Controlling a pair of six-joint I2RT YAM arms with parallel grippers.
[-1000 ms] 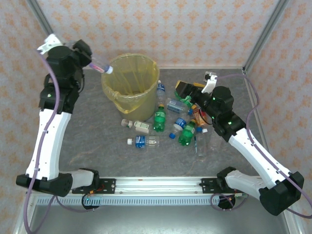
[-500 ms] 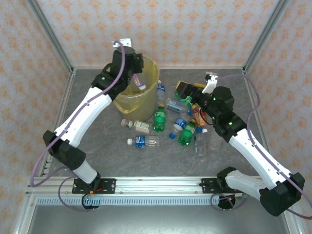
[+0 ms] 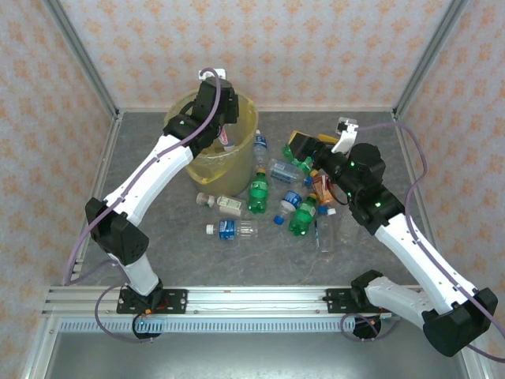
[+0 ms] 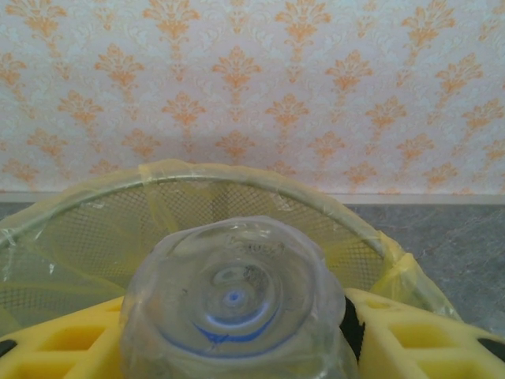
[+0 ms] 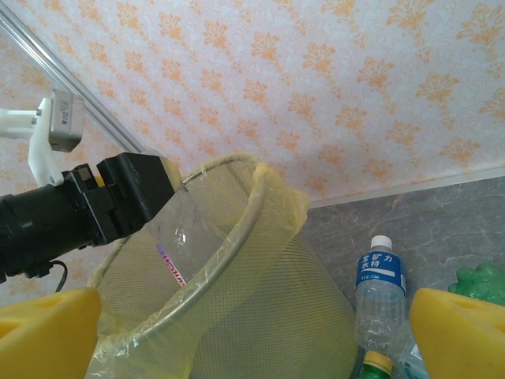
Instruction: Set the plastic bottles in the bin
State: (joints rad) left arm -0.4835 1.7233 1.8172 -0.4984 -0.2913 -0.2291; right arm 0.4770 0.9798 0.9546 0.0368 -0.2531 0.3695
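Yellow bag-lining marks the bin (image 3: 180, 134) at the back of the counter (image 3: 158, 237). From above, the left jaws hang over its mouth, clamped on a clear bottle (image 3: 229, 140); loose bottles (image 3: 259, 193) lie beside the bin. At the left wrist, that bottle's base sits between yellow fingers (image 4: 55, 347). At the right wrist, the right jaws gape wide, holding nothing, with a white-capped bottle (image 5: 379, 288) just beside the bin.

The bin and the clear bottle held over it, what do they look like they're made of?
The bin looks like a fine mesh basket with a thin hoop rim, probably metal; the grid shows on its wall. Its liner bag is thin, translucent yellow plastic film, wrinkled and folded over the rim. The clear bottle is glossy see-through plastic with a moulded base.
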